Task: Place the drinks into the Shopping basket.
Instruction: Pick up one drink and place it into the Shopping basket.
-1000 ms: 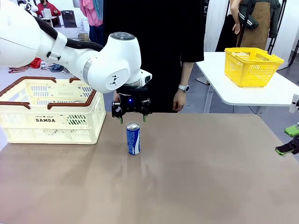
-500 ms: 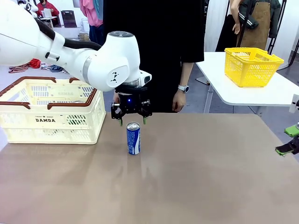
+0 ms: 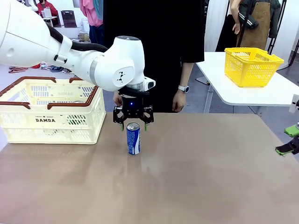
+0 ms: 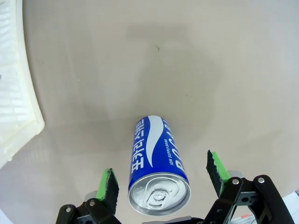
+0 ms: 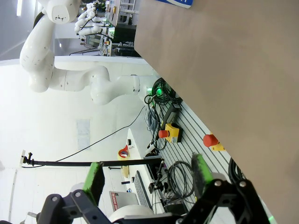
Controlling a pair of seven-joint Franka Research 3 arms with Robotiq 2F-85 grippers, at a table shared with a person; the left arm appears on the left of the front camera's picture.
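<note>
Blue can (image 3: 133, 138) stands ungrasped right of the Shopping basket (image 3: 51, 119); my left pincer (image 3: 133, 123) gapes wide over it. Basket contents unclear, possibly one can.

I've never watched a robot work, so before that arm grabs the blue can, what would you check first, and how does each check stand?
1. Left gripper open: ok.
2. Green pads on either side of the blue can, not touching: ok.
3. Can upright on the table: ok.
4. Gripper low enough to grip the can's body: not ok, it sits around the top.
5. Shopping basket open and close by: ok.
6. Person's hand away from the can: ok.
</note>
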